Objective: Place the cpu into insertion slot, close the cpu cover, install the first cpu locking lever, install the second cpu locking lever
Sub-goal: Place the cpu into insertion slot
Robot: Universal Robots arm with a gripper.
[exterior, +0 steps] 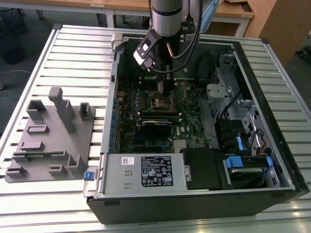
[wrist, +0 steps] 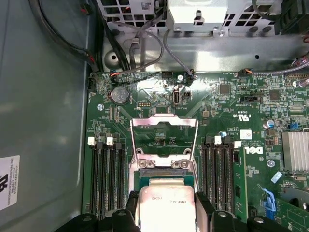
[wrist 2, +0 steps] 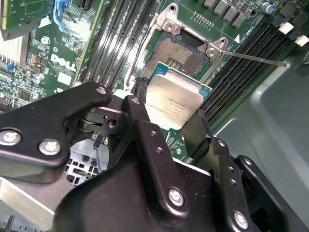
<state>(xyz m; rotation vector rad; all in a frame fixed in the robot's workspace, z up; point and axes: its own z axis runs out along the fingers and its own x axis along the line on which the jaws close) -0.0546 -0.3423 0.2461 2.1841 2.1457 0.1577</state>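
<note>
**Gripper (wrist 2: 170, 115) clamped on the cpu (wrist 2: 175, 99)**

Pinched at two opposite edges, near part hidden behind the black fingers (wrist 2: 145, 128). Just beyond, the insertion slot (wrist 2: 186, 50), partly covered by it. Then the cpu cover (wrist: 164, 121), raised open. Unclear whether seated or hovering.

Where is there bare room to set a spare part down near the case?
Bare table slats between the grey fixture and the far edge, exterior view's left. Crowded: the insertion slot, between memory slots, below the gripper holding the cpu.

Ribbed metal table (exterior: 73, 53); wooden desks (exterior: 87, 6) behind; wooden cabinet (exterior: 279, 24) at exterior view's right; grey floor (exterior: 14, 92)
</note>
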